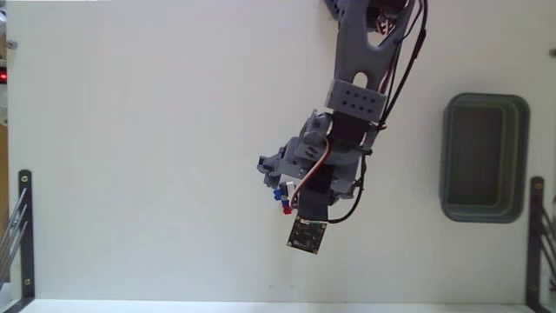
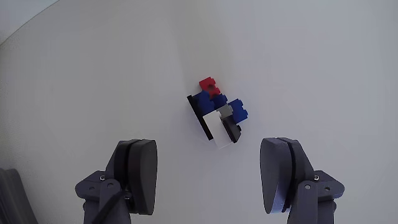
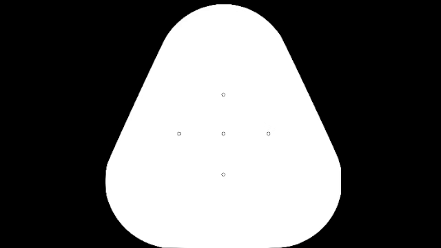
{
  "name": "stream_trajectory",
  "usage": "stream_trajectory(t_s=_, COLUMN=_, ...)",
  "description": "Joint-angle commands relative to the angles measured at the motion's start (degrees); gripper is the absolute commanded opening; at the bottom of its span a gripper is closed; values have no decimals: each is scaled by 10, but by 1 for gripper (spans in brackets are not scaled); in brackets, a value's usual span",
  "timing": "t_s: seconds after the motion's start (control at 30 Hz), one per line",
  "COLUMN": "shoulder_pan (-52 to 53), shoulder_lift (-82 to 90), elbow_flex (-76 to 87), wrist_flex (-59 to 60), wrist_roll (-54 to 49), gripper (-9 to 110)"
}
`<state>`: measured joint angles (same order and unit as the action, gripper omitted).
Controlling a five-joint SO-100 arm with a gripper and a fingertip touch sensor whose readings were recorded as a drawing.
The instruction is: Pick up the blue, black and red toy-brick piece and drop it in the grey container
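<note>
Gripper (image 2: 214, 177) spread wide just short of the toy-brick piece (image 2: 217, 115), seemingly above it, grey container (image 1: 485, 158) well apart from it.

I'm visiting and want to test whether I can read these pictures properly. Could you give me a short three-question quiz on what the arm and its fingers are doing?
1. True or false: the toy-brick piece is already clamped between the fingers.
2. Multiple choice: in the fixed view, the grey container lies A) right of the arm, B) left of the arm, C) under the arm.
3. Fill in: in the fixed view the grey container holds ____.

Key
1. False. In the wrist view the piece lies on the white table, beyond the open gripper, touching neither finger.
2. A.
3. Nothing; it looks empty.
</note>
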<state>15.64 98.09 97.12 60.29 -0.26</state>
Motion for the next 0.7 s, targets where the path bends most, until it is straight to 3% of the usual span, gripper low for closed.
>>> stream_trajectory(t_s=0.0, shoulder_pan=19, shoulder_lift=17, elbow_flex=-21, wrist_flex=-11, wrist_roll=3, gripper=110)
stream_trajectory(t_s=0.67, shoulder_pan=21, shoulder_lift=12, elbow_flex=-26, wrist_flex=-12, wrist_roll=3, gripper=110)
